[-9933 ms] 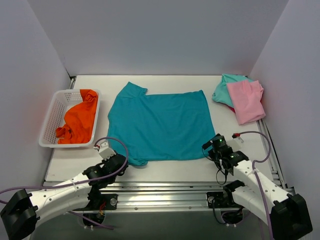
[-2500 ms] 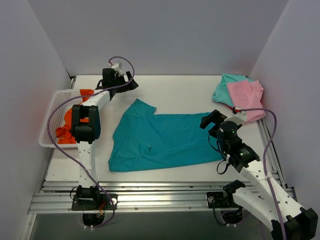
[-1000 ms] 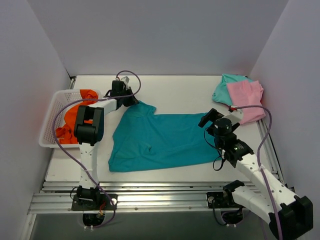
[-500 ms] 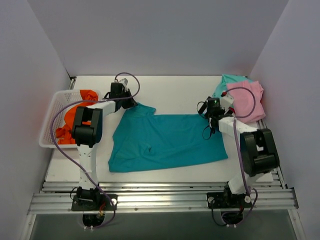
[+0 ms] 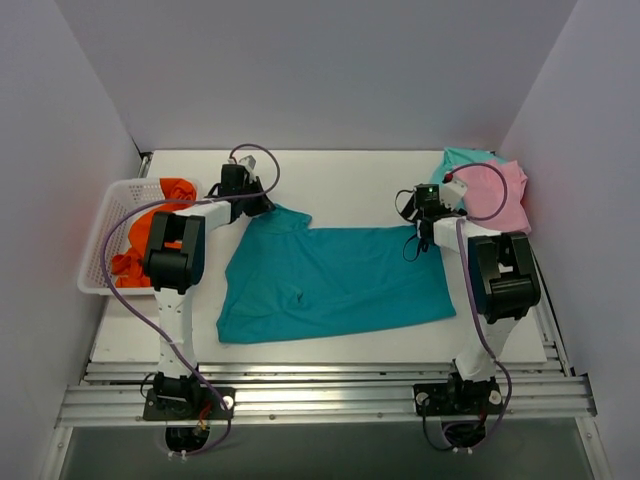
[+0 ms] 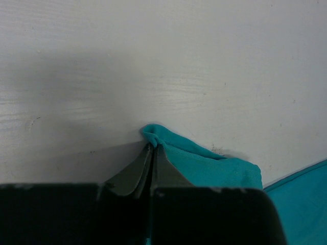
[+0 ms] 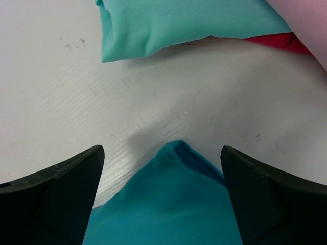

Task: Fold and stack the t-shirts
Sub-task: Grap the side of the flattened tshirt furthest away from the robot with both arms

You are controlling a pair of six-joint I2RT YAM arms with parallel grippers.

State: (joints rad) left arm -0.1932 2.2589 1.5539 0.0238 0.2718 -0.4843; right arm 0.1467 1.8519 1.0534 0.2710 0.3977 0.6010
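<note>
1. Two corners of the teal-blue t-shirt point(image 5: 330, 280) have a gripper at them, the far-left and the far-right. The shirt lies spread across the middle of the table point(image 5: 350, 170), with a few wrinkles in its left half.
2. Over to the left gripper point(image 6: 152, 148): jaws pressed together, clamped on the very tip of the far-left corner. The cloth is pinched up into a small peak, and beyond it the wrist view shows nothing but bare white tabletop.
3. Now the right gripper point(image 7: 161, 149): jaws wide apart, straddling the far-right corner. The teal point sits between the two fingers point(image 7: 61, 194); I cannot tell whether either touches it.
4. Edges: the far hem juts out in a sleeve flap by the left gripper, steps in at a notch, then runs fairly straight to the right gripper. The near hem slants, lower at its left end, and stops short of the table's front edge, leaving a bare strip.
5. Left side: the white lattice basket point(image 5: 100, 255) sits by the table's left edge, holding the orange t-shirt point(image 5: 150, 245). A band of bare table lies between basket and teal cloth, with the left arm point(image 5: 175, 260) standing over it.
6. Right side: the right arm point(image 5: 500, 275) stands just off the shirt's right hem.
7. Far right corner: the pink t-shirt point(image 5: 500, 195) lies on the mint-green t-shirt point(image 7: 179, 20), with a sliver of red cloth point(image 7: 283, 41) peeking out beneath. Bare table separates the mint edge from the teal corner, so they are near but apart.
8. Widest open room: the stretch from the far hem to the back wall.
</note>
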